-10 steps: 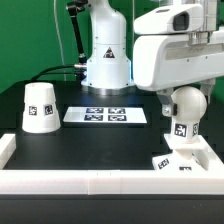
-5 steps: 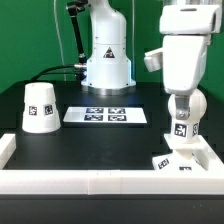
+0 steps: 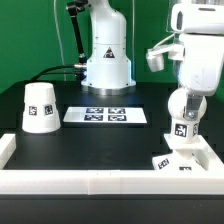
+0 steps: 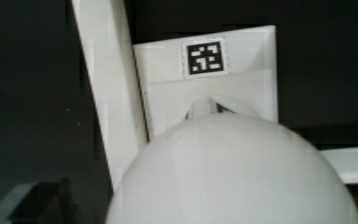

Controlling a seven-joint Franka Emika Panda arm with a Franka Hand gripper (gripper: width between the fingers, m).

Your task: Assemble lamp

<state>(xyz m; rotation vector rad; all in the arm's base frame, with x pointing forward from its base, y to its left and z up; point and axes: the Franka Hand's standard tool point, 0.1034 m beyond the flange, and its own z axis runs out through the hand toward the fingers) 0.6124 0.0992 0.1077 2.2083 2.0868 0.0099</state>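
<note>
The bulb [image 3: 183, 112] stands upright on the base [image 3: 176, 161], at the exterior view's right side of the black table [image 3: 90, 140]. Its round white top is above and its narrow neck, which carries a square tag, goes down to the base. The base is flat and white with tags on it, and it lies close to the white rim at the near right corner of the table.

The shade [image 3: 40, 107] stands on its wider end at the exterior view's left, well apart from the bulb and the base. Two tags on its side face the camera. Between the shade and the bulb, farther back, the marker board [image 3: 105, 115] lies flat on the table.

The arm [image 3: 198, 55] is above the bulb, and its lower end is just over the round top. The hand itself is hidden in the exterior view, but it is open.

In the wrist view the round top of the bulb [image 4: 229, 170] fills the near part, blurred, and behind it the base [image 4: 208, 80] shows one tag.
</note>
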